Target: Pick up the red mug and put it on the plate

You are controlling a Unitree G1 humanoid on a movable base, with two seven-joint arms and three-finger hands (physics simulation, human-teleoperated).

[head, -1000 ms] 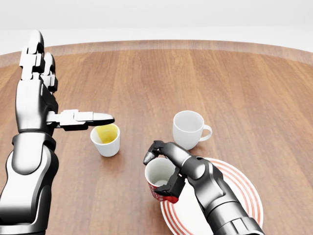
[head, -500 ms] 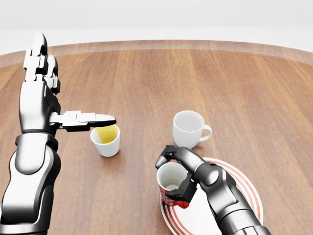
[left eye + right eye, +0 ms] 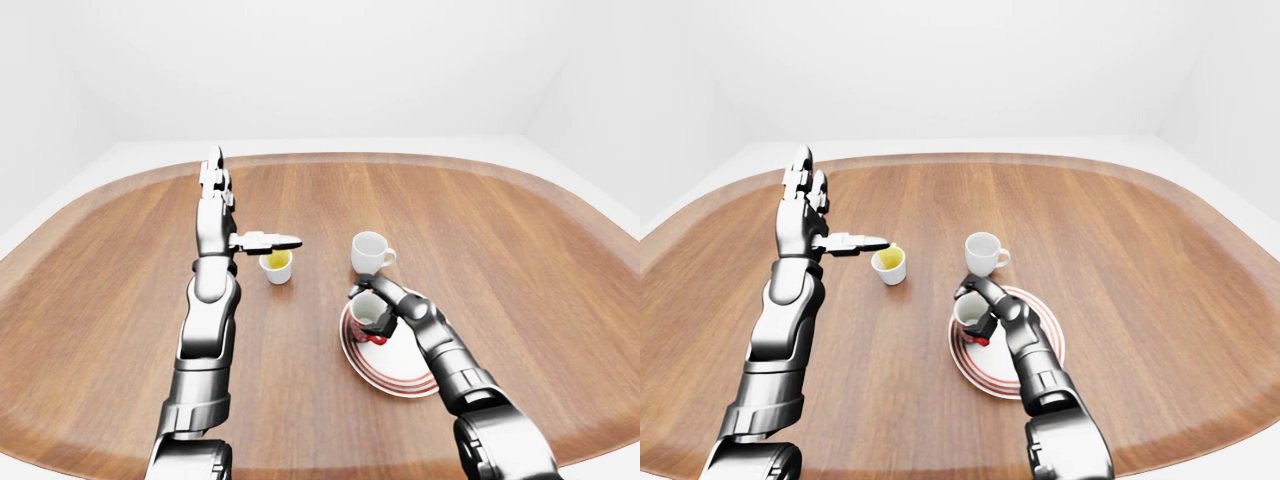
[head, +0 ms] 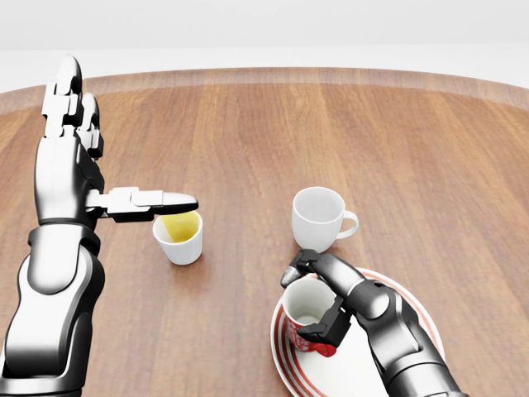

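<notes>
The red mug [image 4: 304,314], white inside, is upright over the left part of the red-striped white plate [image 4: 405,314] at the bottom right of the head view. My right hand [image 4: 318,302] is shut round the mug, its fingers wrapping the rim and the side. Whether the mug's base touches the plate is hidden by the fingers. My left hand [image 4: 124,157] is raised at the left with fingers spread open, its thumb above the yellow-lined cup and holding nothing.
A small white cup with a yellow inside [image 4: 178,235] stands left of the plate. A white mug [image 4: 319,217] with its handle to the right stands just above the plate. The round wooden table [image 3: 500,230] spreads widely on all sides.
My right hand has carried the red mug to the right, from the plate's left edge to over the plate. The left arm has barely moved.
</notes>
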